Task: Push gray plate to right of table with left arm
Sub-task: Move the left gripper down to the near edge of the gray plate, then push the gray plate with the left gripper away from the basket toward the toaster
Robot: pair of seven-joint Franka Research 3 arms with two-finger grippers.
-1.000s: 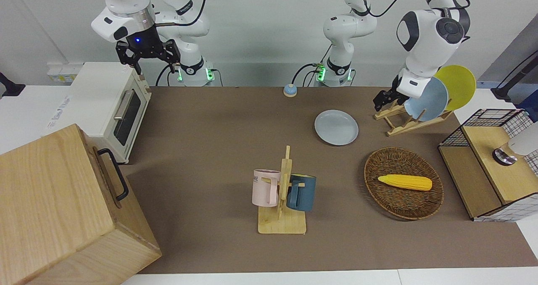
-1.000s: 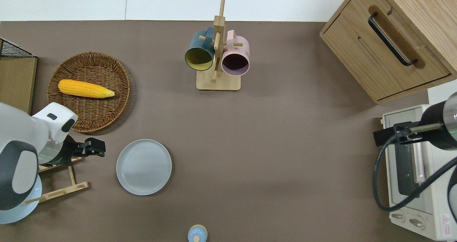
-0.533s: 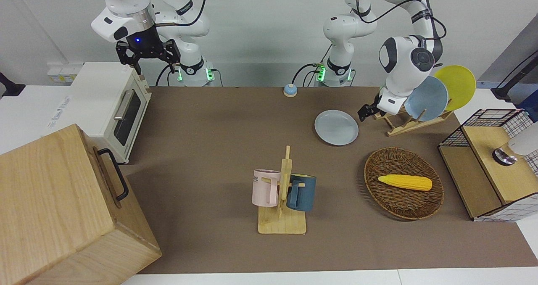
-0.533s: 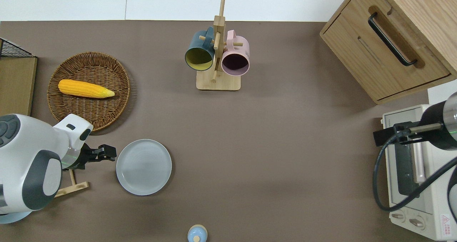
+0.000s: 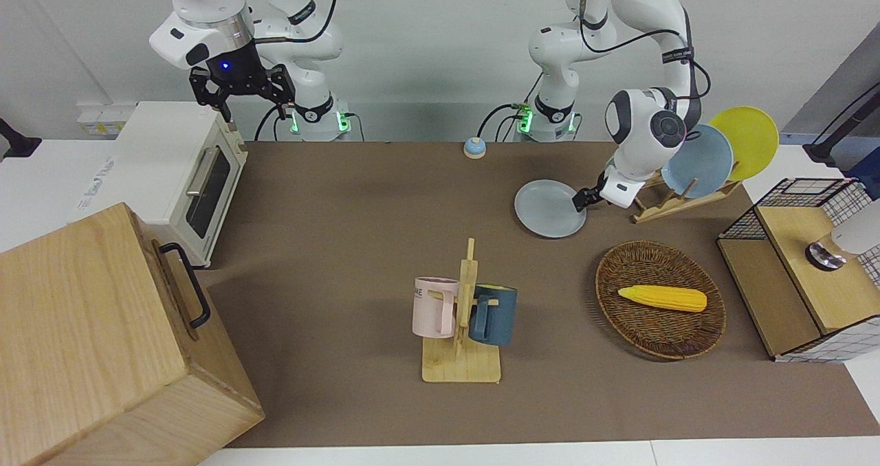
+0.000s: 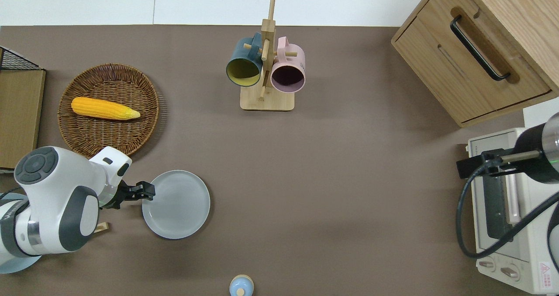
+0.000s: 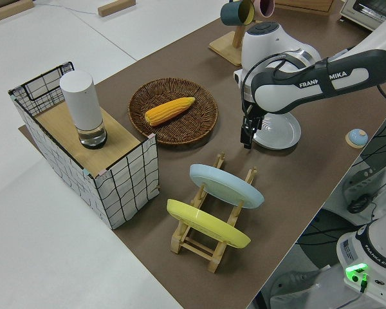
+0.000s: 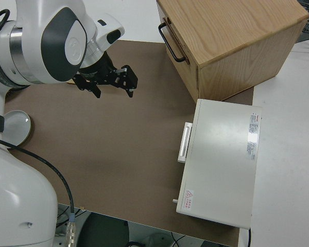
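Low at the gray plate's (image 6: pixel 176 204) rim, the left pincer (image 6: pixel 146 191) meets the plate's edge on the side toward the left arm's end of the tabletop (image 6: pixel 332 191); it grips nothing, and whether its fingers are spread or pressed together cannot be told. The plate lies flat, nearer to the robots than the wicker basket (image 6: pixel 87 141) holding corn (image 6: pixel 105 108). The right arm is parked, its pincer (image 8: pixel 112 81) spread.

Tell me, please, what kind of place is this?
Probably a robotics lab staged as a kitchen: two white arms are mounted at a brown table that holds a toaster oven, a mug rack, and a wooden plate rack.
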